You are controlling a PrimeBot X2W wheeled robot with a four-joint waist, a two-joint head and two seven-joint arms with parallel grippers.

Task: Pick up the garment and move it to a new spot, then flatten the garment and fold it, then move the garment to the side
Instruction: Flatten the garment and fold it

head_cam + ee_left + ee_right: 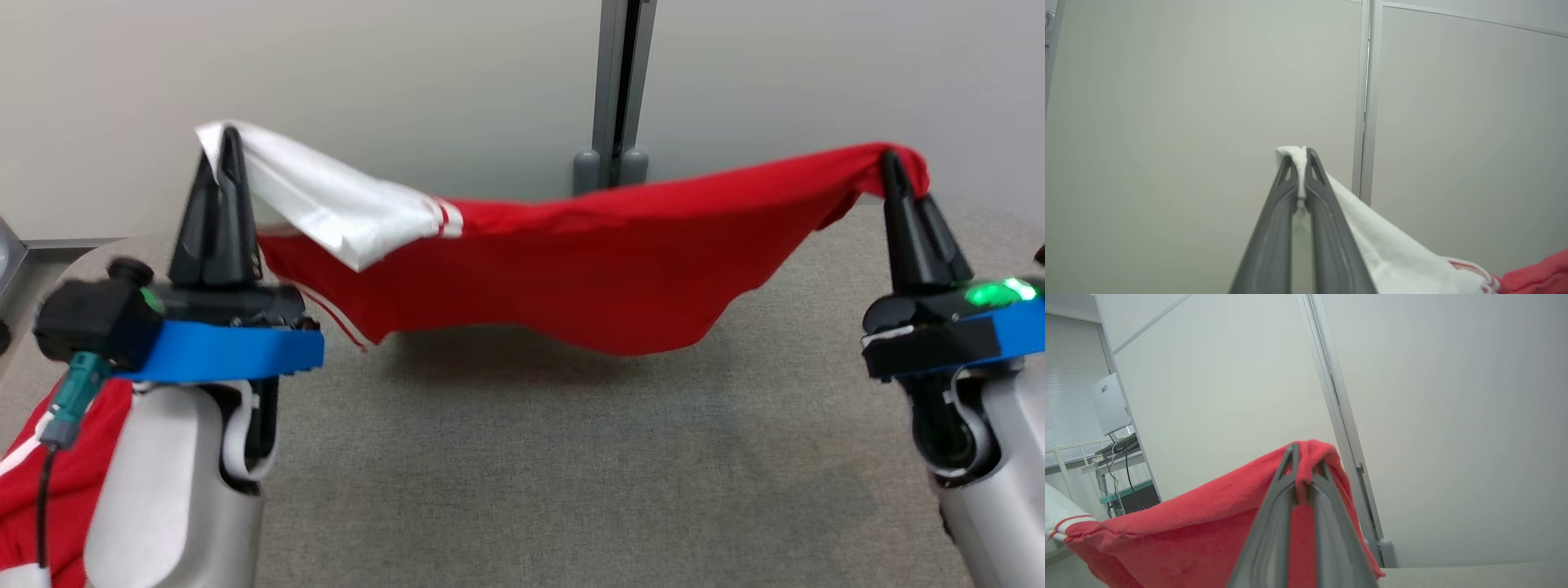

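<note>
Holding the red-and-white cloth garment (571,269) above the grey table (522,474), the left gripper (222,155) pinches its white end, the right gripper (892,167) its red end. Next it probably needs laying flat.

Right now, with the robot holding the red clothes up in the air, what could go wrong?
The left gripper pinches just the tip of the white sleeve, and the right gripper just a red edge, so the garment might slip out. Its middle sags and looks bunched, so it may land wrinkled on the table. Another red cloth lies by the left arm and could get snagged.
</note>
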